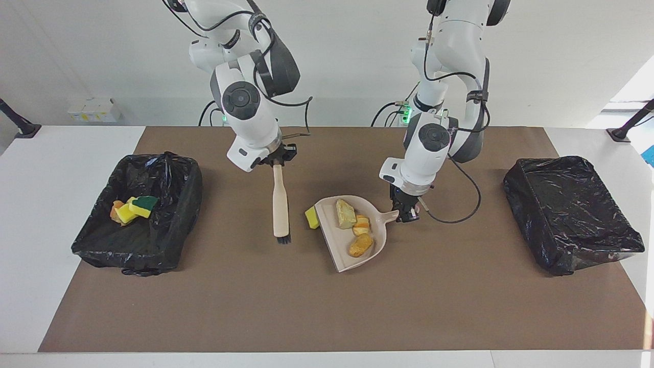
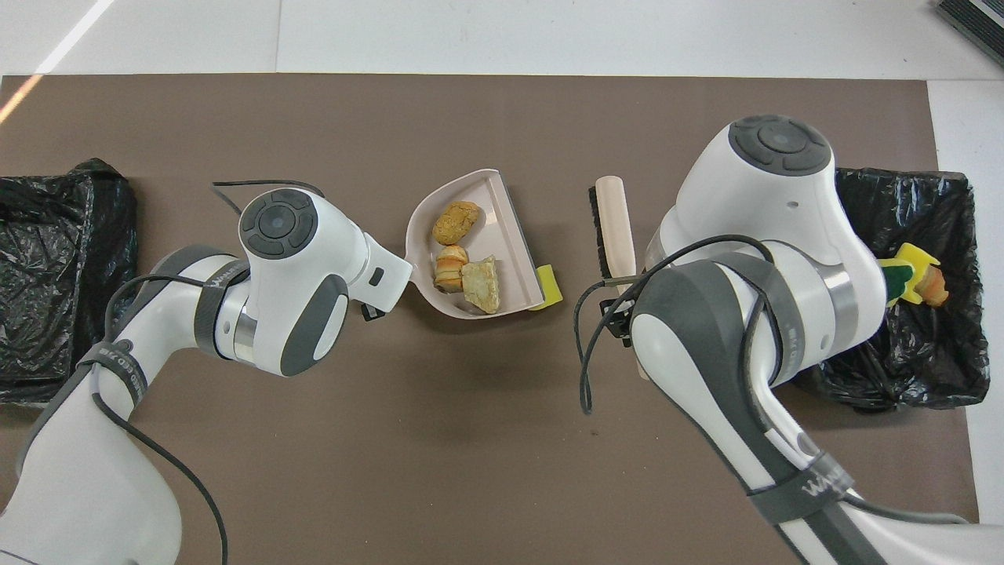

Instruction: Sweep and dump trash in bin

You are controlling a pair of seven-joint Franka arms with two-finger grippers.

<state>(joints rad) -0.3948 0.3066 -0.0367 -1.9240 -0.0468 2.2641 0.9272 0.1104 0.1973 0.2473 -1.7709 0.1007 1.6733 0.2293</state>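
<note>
Trash (image 1: 359,231) lies in the dustpan (image 1: 341,255), one sponge (image 1: 311,216) at its 9 o'clock edge, more in the bin (image 1: 97,240). Left gripper (image 1: 407,214), arm bent down, clamps the dustpan's handle. Right gripper (image 1: 277,159), arm bent down, clamps the brush (image 1: 280,204).

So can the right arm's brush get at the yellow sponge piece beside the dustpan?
Probably yes: the sponge piece lies at the dustpan lip, on the brush side, with only bare mat between them.

White wall (image 1: 357,61) — white table (image 1: 56,179) (brown mat (image 1: 327,306) on top)
</note>
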